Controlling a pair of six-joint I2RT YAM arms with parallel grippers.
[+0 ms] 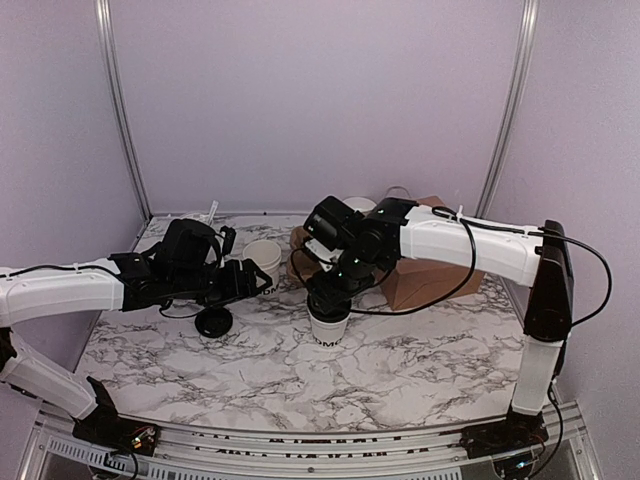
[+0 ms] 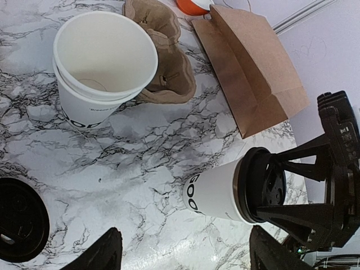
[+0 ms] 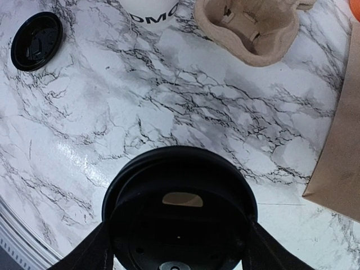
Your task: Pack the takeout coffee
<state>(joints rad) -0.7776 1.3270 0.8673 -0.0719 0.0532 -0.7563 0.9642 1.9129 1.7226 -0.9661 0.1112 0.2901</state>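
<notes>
Black right gripper (image 1: 329, 298) closed across the lid of the takeout coffee (image 1: 328, 330) standing upright on marble table (image 1: 430, 350); left gripper (image 2: 185, 250), left of that cup, wide open, empty; 2 nested lidless cups (image 2: 98, 62) and 1 loose lid (image 2: 19, 219) to its left; pulp tray (image 2: 169, 79), paper bag (image 2: 253, 73) behind it.

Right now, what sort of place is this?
Probably a robot test booth staged as a coffee counter: plain lilac walls, a marble-patterned table, a lidded coffee cup and a brown paper bag.

Pale lilac walls (image 1: 320, 100) all round, aluminium corner posts (image 1: 118, 110), white marble-pattern bench (image 1: 420, 370), grey-veined, metal rail (image 1: 300, 442) along near edge.
</notes>
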